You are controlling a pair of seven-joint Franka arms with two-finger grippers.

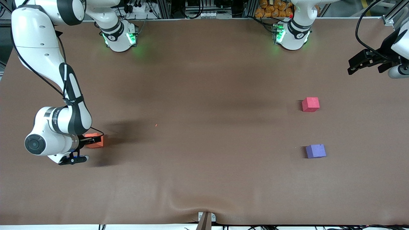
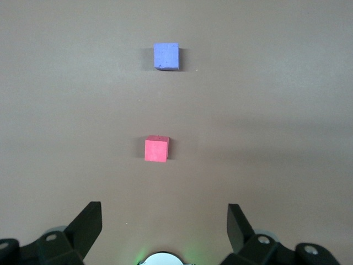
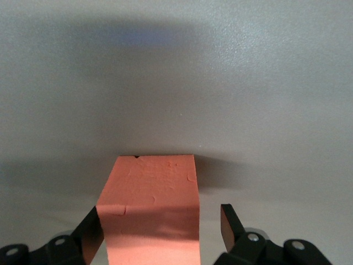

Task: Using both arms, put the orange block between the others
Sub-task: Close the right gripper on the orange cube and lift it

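The orange block (image 1: 97,143) (image 3: 151,187) lies on the brown table near the right arm's end. My right gripper (image 1: 95,139) (image 3: 162,226) is low over the table with a finger on each side of the block. It is open: one finger touches the block, the other stands a small gap off. The others lie near the left arm's end: the pinkish-red cube (image 1: 310,104) (image 2: 156,149), and the purple-blue cube (image 1: 315,151) (image 2: 166,56) nearer the front camera. A stretch of bare cloth two to three blocks wide separates them. My left gripper (image 1: 352,67) (image 2: 164,221) hangs open and empty high above the table, and the left arm waits.
The brown cloth (image 1: 204,127) covers the whole table and puckers near a clamp (image 1: 206,219) at the front edge. The arms' green-lit bases (image 1: 120,37) (image 1: 291,35) stand along the back edge. The right arm's wrist (image 1: 48,134) hangs low beside the orange block.
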